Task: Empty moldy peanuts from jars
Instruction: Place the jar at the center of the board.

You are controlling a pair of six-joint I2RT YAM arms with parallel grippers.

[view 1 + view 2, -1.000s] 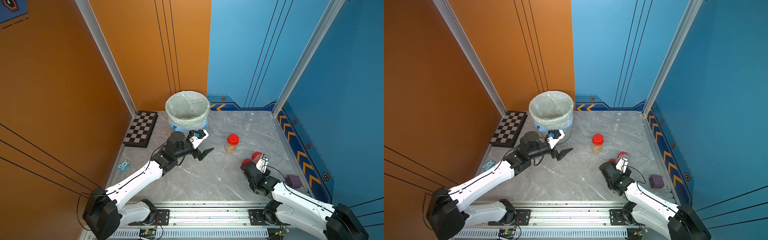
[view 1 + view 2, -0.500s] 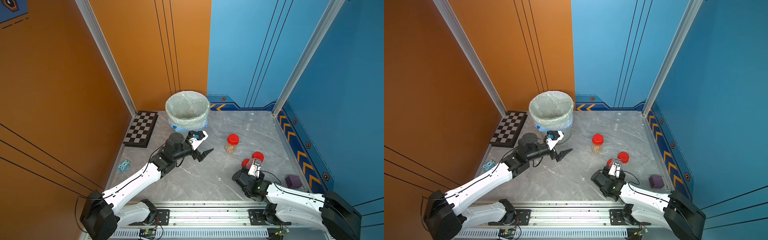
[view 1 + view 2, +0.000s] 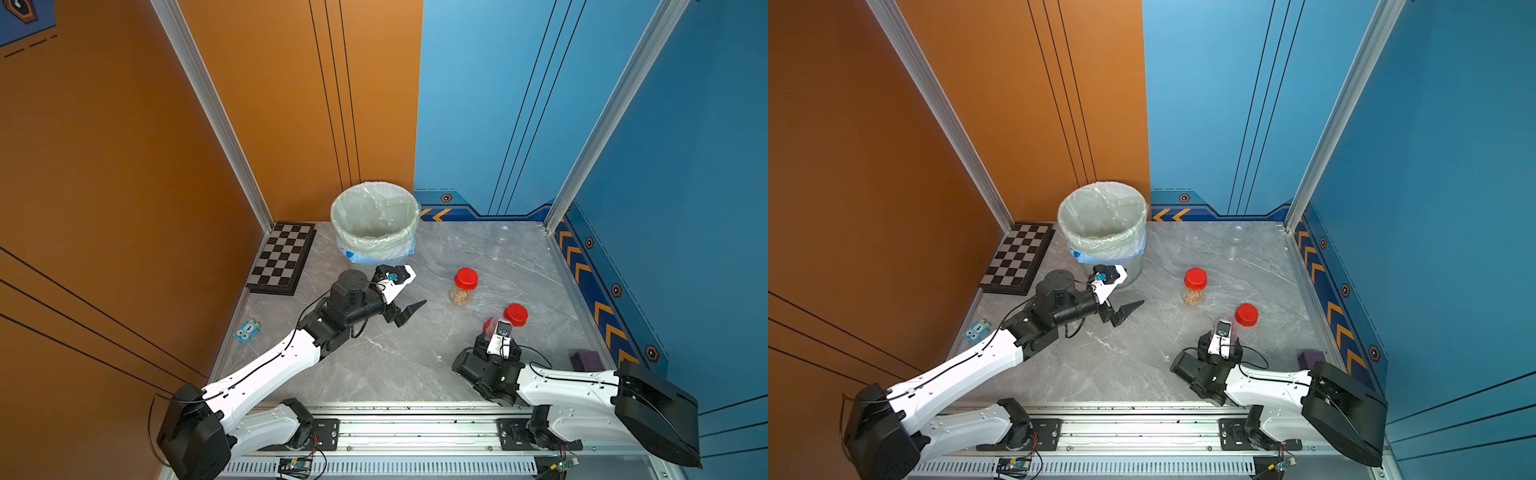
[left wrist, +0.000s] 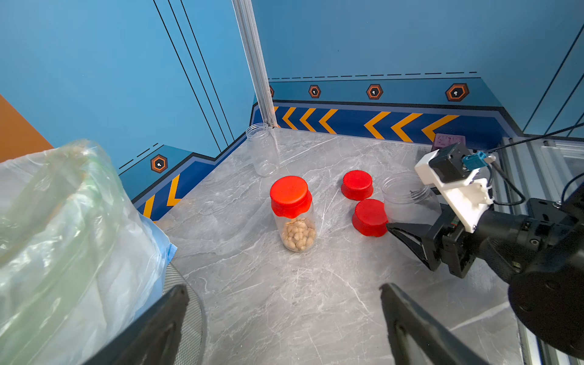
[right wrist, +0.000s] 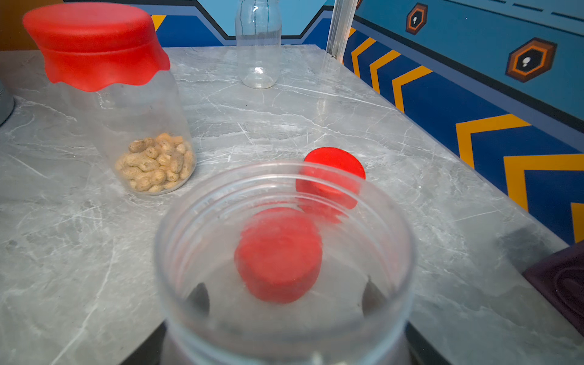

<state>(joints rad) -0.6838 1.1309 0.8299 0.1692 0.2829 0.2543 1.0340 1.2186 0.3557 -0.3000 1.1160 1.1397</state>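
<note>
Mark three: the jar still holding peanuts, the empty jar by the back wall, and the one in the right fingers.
peanut jar (image 5: 126,110): right wrist view, clear wall at mid-height.
empty back jar (image 4: 263,150): left wrist view, middle of side wall.
held jar (image 4: 407,205): left wrist view, wall below threaded neck.

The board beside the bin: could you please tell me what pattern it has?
The board has a checkered pattern of dark and pale grey squares, clearest in both top views.
</note>
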